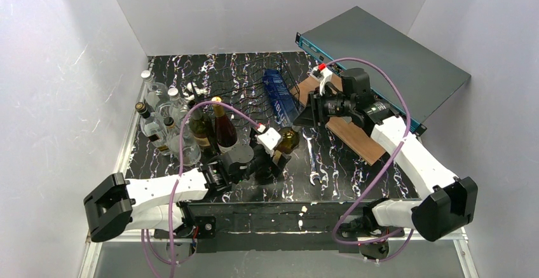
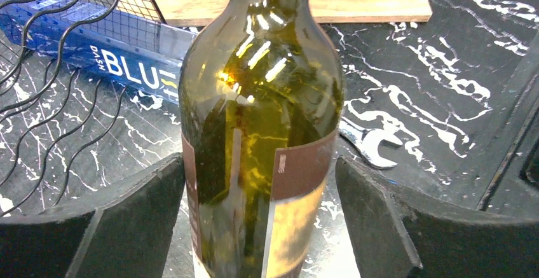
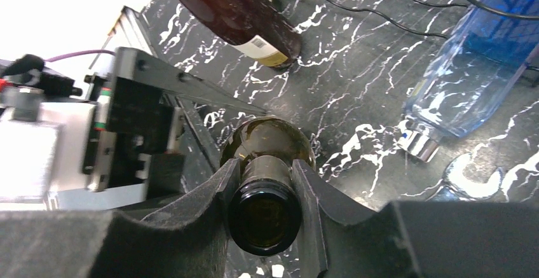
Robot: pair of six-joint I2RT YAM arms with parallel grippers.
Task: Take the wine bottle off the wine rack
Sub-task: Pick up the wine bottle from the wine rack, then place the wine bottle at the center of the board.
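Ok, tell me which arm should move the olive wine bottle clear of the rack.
Right. The right claw is shut on the neck of the wine bottle, so it has a grip. The left claw is closed, a finger against each side of the bottle's body.

Lab test booth: white walls (image 1: 63, 68), marbled table (image 1: 337, 170).

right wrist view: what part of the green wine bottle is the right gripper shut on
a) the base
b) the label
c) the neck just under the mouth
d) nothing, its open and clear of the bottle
c: in the right wrist view, the right gripper has one finger pressed against each side of the neck of the wine bottle, just below its open mouth.
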